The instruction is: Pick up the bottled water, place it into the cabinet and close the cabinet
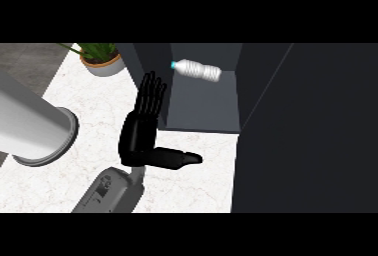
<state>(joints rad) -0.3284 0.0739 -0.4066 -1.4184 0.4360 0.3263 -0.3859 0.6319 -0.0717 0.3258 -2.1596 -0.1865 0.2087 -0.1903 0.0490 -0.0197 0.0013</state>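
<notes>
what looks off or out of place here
The bottled water lies on its side inside the open cabinet, tilted with its blue cap to the left, not standing. The left hand is open beside the cabinet. Nothing looks spilled or damaged.

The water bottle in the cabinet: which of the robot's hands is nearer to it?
Left. The left hand is open, its fingertips just below-left of the bottled water lying inside the cabinet. No right hand shows in this view.

clear bottled water (198,70) lies on its side inside the open cabinet (203,107).
</notes>
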